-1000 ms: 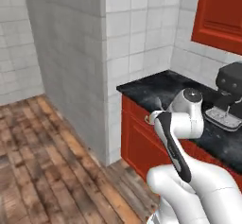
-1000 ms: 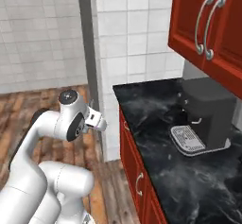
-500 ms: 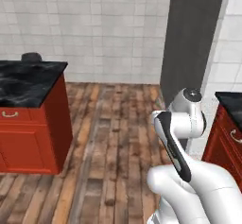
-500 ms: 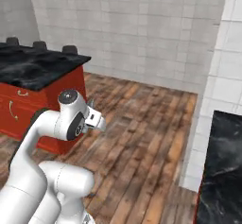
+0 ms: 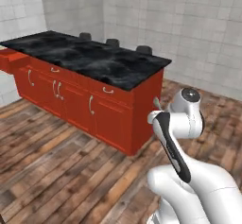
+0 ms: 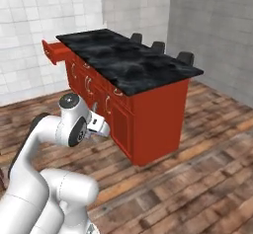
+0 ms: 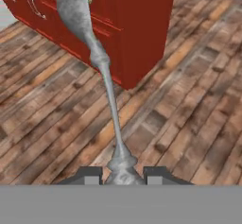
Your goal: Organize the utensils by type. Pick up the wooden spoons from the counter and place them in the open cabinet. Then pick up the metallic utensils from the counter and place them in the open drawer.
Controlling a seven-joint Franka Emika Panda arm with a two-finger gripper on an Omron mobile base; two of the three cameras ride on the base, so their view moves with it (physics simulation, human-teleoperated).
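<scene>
The claw (image 7: 122, 175) is clamped on the metal spoon (image 7: 90, 53). In the hand view, the two dark finger tips (image 7: 90, 175) sit at the bottom, one on each side of the thin handle end. The spoon is silver-grey and sticks out away from the claw, with its wide bowl at the far end, up near the top of that view. It hangs in the air over the wooden floor (image 7: 189, 105) and touches nothing else.

Ahead of the robot stands a long kitchen island (image 5: 90, 60) with a shiny black top and red cupboard doors (image 5: 71, 105) with small silver handles. The open drawer (image 6: 54, 50) is at the far end of this island. It is red and is pulled out past the other fronts. Three dark round things (image 5: 144, 49) peek up behind the far edge of the black top. The white arm (image 5: 182, 124) is folded up close to the robot's body, well apart from the island.
</scene>
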